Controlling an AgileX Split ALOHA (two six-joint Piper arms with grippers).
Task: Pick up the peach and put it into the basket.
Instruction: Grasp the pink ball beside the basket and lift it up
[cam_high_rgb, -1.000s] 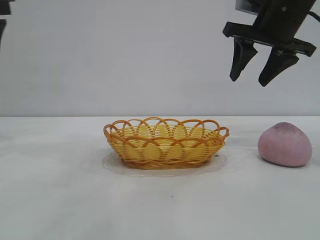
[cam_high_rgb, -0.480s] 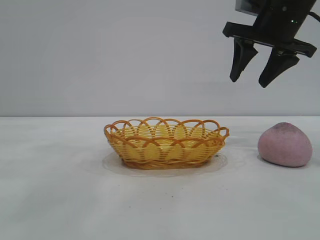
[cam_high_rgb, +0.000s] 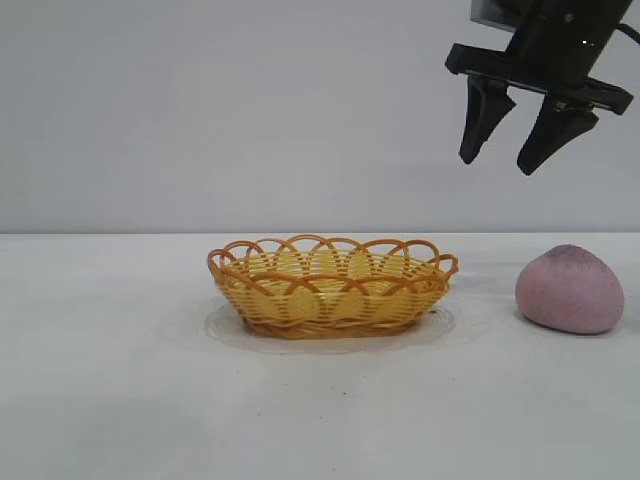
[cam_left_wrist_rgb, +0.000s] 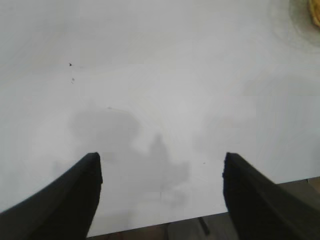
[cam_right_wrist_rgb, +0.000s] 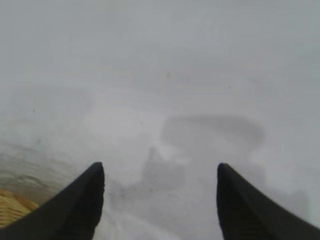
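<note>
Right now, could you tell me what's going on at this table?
Nothing is being handled yet. The peach sits on the white table to the right of the basket, apart from it, and the basket holds nothing. The right hand hangs open and empty, high above the gap between the two. The left hand, seen only in its own wrist view, is also open and empty over bare table. The pick-up has not started.
</note>
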